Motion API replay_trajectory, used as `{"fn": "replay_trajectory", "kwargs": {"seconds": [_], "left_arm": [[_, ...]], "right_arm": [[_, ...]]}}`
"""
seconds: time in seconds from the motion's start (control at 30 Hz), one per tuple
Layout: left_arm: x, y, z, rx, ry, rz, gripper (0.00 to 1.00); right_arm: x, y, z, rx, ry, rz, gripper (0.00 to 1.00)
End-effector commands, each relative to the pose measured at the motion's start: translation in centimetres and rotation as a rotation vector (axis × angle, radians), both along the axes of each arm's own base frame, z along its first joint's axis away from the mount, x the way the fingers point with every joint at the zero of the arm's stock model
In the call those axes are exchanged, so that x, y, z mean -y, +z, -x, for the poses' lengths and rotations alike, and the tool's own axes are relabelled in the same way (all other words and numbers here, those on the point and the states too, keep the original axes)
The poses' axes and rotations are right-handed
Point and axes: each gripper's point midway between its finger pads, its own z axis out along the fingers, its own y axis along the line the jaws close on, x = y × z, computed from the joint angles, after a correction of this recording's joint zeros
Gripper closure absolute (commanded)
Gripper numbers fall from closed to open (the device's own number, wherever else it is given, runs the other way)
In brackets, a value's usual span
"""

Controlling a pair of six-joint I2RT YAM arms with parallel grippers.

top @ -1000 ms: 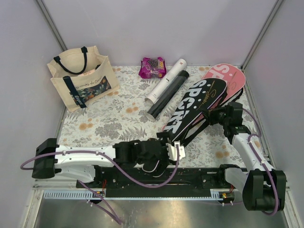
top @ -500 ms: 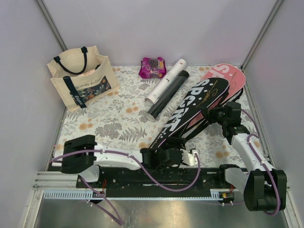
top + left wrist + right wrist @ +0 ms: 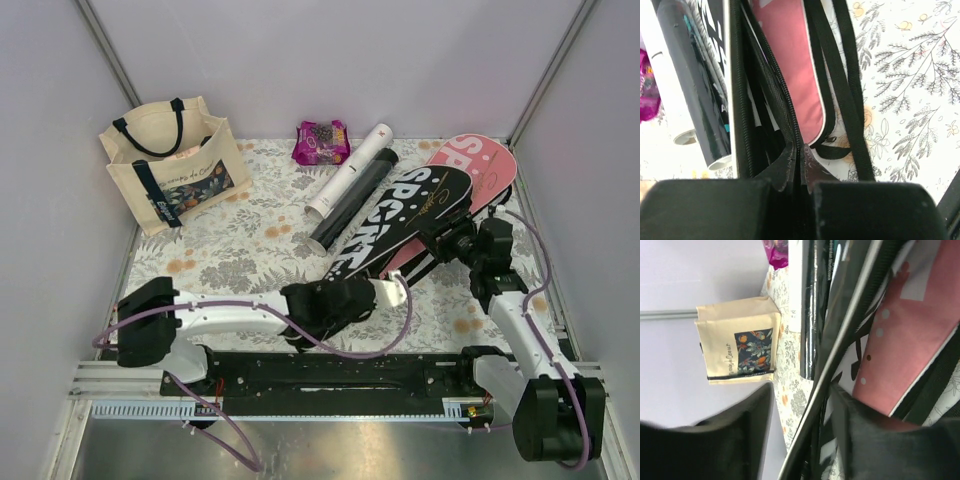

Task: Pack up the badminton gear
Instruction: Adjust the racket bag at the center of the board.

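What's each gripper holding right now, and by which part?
The left gripper pinches the black SPORT cover at its narrow handle end, on the zipper edge. The right gripper straddles its side edge, jaws apart, gripping nothing.

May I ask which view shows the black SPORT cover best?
Top external: the black SPORT cover shows nearly whole, lettering readable. Left wrist shows only its zipper edge; right wrist a large close-up of part of it.

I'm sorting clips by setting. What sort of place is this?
Likely a robot lab test cell, not a home: plain pale panel walls box in a floral-clothed table, and two white robot arms are mounted on a black rail.
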Motion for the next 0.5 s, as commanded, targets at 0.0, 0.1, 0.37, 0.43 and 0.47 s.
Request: {"fn": "replay_trajectory", "kwargs": {"seconds": [0.0,0.1,0.37,0.43,0.47], "left_arm": [[0.5,6.0,0.3,-0.132,-0.020,0.235,1.00],[0.0,7.3,0.2,-0.198,-0.022,0.316,1.00],[-1.4,10.2,-0.1,-0.344,-0.042,0.468,1.00],[-1.5,11.1,0.4,-0.388,-0.062,0.513,1.00],[-1.7,11.6,0.3,-0.397,-0.057,0.534,1.00]], "right_arm": [[0.6,2.4,0.7,0.202,0.102,0.286,0.26],[2.8,2.5,0.0,0.204,0.018,0.319,0.08],[5.2,5.3,-1.3,0.260,0.095,0.515,0.00],[6.6,5.5,-2.0,0.229,0.074,0.604,0.02],[7.0,6.0,-2.2,0.241,0.077,0.646,0.04]]}}
